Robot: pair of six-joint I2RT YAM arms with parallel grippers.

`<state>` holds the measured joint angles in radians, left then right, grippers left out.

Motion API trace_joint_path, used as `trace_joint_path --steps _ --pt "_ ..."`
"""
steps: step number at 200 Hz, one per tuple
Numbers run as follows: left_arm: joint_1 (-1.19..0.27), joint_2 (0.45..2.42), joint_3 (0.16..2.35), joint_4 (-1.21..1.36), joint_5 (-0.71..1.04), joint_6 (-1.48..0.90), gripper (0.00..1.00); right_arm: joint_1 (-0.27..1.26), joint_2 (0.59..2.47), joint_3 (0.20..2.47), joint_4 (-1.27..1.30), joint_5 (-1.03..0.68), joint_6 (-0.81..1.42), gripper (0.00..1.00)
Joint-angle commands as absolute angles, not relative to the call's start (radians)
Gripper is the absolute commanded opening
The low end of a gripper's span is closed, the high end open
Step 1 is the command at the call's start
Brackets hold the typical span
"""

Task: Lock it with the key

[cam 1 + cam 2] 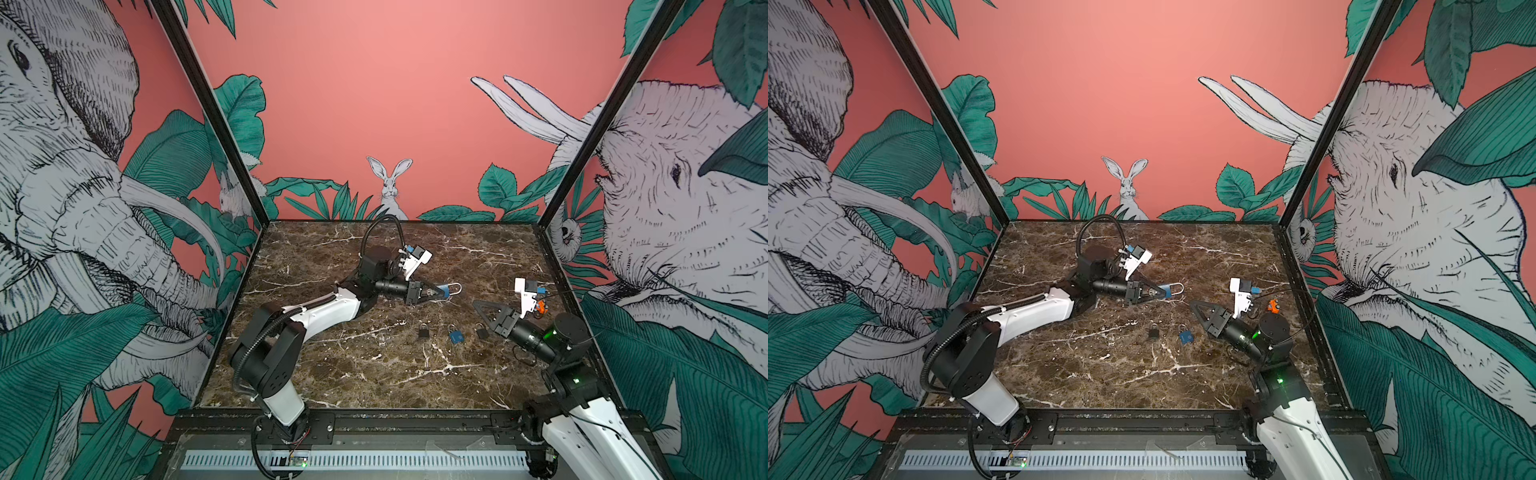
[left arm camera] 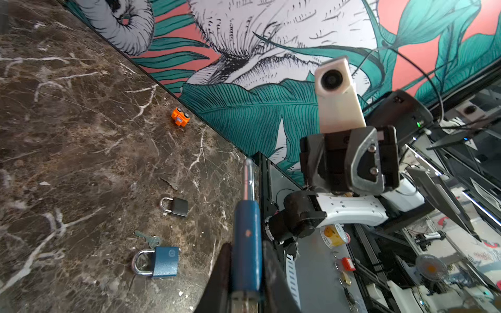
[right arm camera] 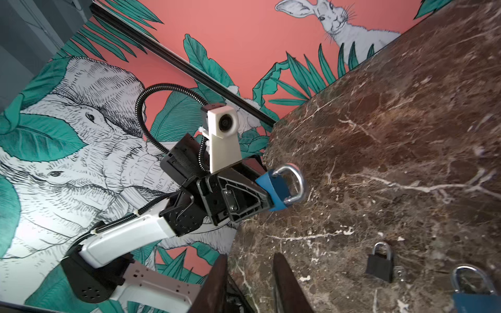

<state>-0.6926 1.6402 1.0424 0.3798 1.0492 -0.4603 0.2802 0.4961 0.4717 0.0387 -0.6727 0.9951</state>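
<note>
My left gripper [image 1: 437, 292] [image 1: 1158, 293] is shut on a blue padlock [image 1: 446, 291] [image 2: 246, 230] held above the middle of the marble table [image 1: 374, 374]. The silver shackle [image 3: 294, 181] points away from the fingers, and both its legs reach the body. A silver key [image 2: 244, 303] sticks out of the padlock's base, deep between the fingers. My right gripper [image 1: 477, 304] [image 3: 250, 256] is open and holds nothing. It hovers to the right of the held padlock, apart from it and pointing toward it.
On the table below lie a black padlock [image 1: 423, 332], a second blue padlock [image 1: 456, 336] with a key [image 2: 149, 238] beside it, and another black padlock [image 1: 482, 332]. A loose key [image 2: 169, 183] lies beside the right-hand black padlock, and a small orange block [image 1: 539, 307] lies near the right wall.
</note>
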Motion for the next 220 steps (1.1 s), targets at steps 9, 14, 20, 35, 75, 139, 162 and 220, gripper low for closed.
trace_joint_path --steps 9,14,20,35,75,139,162,220 --pt "-0.707 1.580 1.087 0.189 1.234 -0.287 0.00 0.276 0.512 0.577 -0.170 -0.743 0.764 0.25" --pt "-0.707 1.579 1.091 0.172 1.251 -0.272 0.00 0.276 0.513 0.596 -0.210 -0.739 0.726 0.25" --pt "-0.707 1.573 1.094 0.148 1.259 -0.251 0.00 0.277 0.513 0.615 -0.244 -0.735 0.695 0.25" --pt "-0.708 1.562 1.115 0.049 1.296 -0.176 0.00 0.276 0.511 0.662 -0.328 -0.735 0.617 0.27" --pt "-0.707 1.525 1.134 -0.079 1.314 -0.055 0.00 0.276 0.511 0.719 -0.469 -0.768 0.479 0.27" --pt "-0.707 1.516 1.134 -0.082 1.348 -0.046 0.00 0.277 0.475 0.603 -0.247 -0.885 0.568 0.27" --pt "-0.707 1.520 1.137 -0.078 1.344 -0.053 0.00 0.277 0.484 0.585 -0.212 -0.915 0.580 0.27" --pt "-0.708 1.546 1.116 0.058 1.313 -0.173 0.00 0.278 0.469 0.578 -0.219 -0.888 0.571 0.27"
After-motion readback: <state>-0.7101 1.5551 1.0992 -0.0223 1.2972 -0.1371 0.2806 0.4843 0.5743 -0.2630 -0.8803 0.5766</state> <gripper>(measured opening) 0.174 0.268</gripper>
